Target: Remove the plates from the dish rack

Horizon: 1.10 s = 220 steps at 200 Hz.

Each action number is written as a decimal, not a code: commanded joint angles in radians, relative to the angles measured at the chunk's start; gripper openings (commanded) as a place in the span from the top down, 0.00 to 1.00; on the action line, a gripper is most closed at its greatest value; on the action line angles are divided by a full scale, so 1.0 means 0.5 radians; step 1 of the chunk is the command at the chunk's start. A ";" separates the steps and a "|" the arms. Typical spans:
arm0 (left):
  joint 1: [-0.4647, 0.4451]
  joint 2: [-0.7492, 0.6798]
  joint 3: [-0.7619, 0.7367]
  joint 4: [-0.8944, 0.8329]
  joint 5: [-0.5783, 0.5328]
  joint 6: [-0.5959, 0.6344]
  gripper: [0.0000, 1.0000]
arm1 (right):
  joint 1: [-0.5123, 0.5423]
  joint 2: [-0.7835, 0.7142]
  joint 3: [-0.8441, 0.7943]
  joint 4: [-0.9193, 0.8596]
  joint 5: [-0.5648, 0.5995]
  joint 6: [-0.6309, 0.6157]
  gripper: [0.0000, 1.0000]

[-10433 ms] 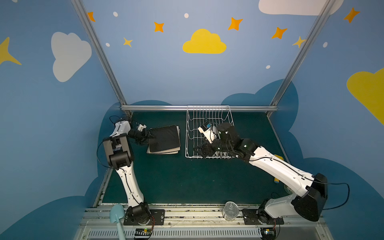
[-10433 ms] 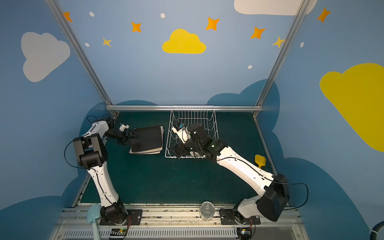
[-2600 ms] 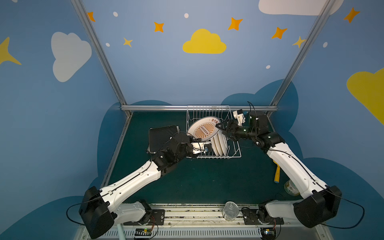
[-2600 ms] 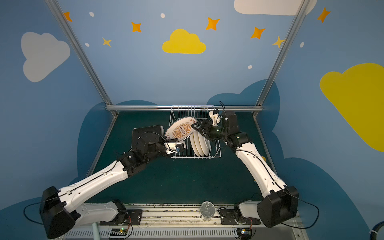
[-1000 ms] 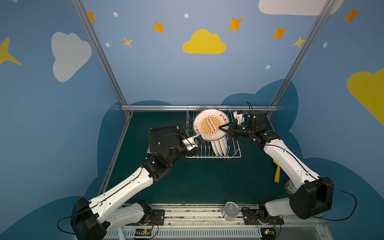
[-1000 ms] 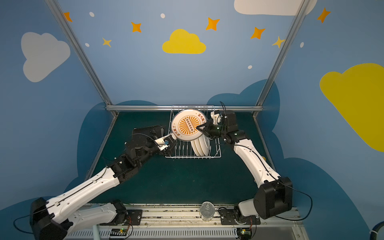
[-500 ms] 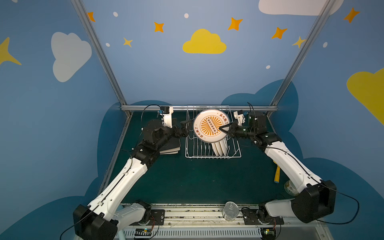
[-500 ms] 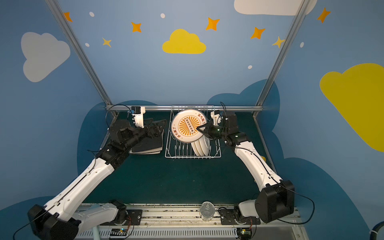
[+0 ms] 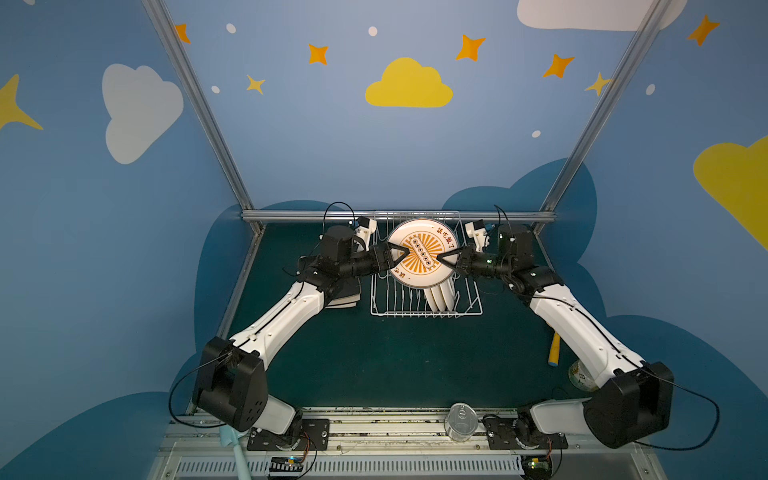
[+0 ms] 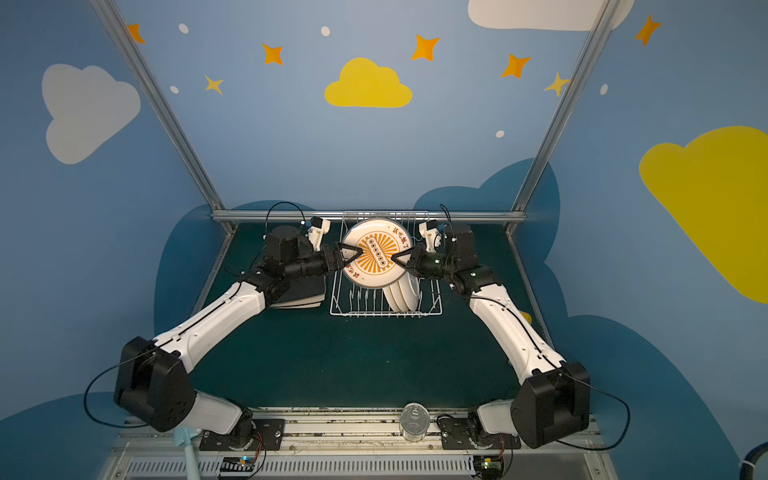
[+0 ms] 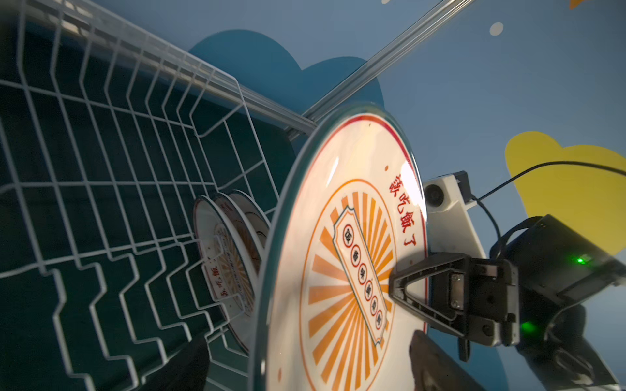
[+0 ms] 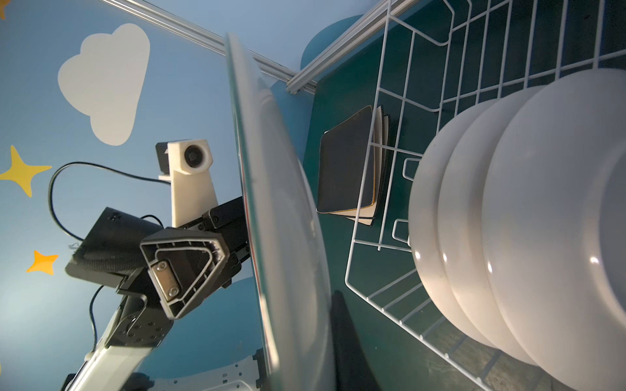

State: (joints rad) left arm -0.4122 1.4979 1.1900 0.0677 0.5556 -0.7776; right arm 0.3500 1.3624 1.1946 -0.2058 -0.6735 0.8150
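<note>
A: Handover above the dish rack [image 9: 426,315]! The right hand [image 9: 442,259] is pinching the sunburst plate [image 9: 422,254] by its rim. It holds the plate nearly flat between the two hands, with the rack directly below them.

B: And the left hand [image 9: 395,257] has its jaws spread, one finger [image 12: 189,264] on either side of the opposite rim. Nothing is clamped there yet, by the look of it.

A: So the call is this: the left hand should press firmly onto that rim before the right lets go. Then it's likely a swing to the stack of square plates [image 12: 345,166], lying on the bench [image 9: 395,361] just behind the left hand.

B: Three round plates [image 12: 508,220] stand upright in the rack under the right hand, so there's plenty left to unload.

A: And what's out of sight?

B: Whether the left pads are touching the plate; no view settles that. Each hand's far finger sits behind the plate. From above, the left arm [image 9: 286,316] covers most of the stack, so counting its layers is guesswork.
</note>
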 commanded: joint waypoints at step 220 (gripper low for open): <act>0.118 -0.053 0.043 -0.094 0.412 -0.108 0.97 | -0.037 0.018 0.261 -0.389 -0.001 -0.519 0.18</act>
State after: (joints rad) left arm -0.3695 1.5402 1.1969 0.0528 0.7483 -0.8673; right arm 0.3393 1.3964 1.2644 -0.2993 -0.7116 0.6693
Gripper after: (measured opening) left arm 0.101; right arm 0.779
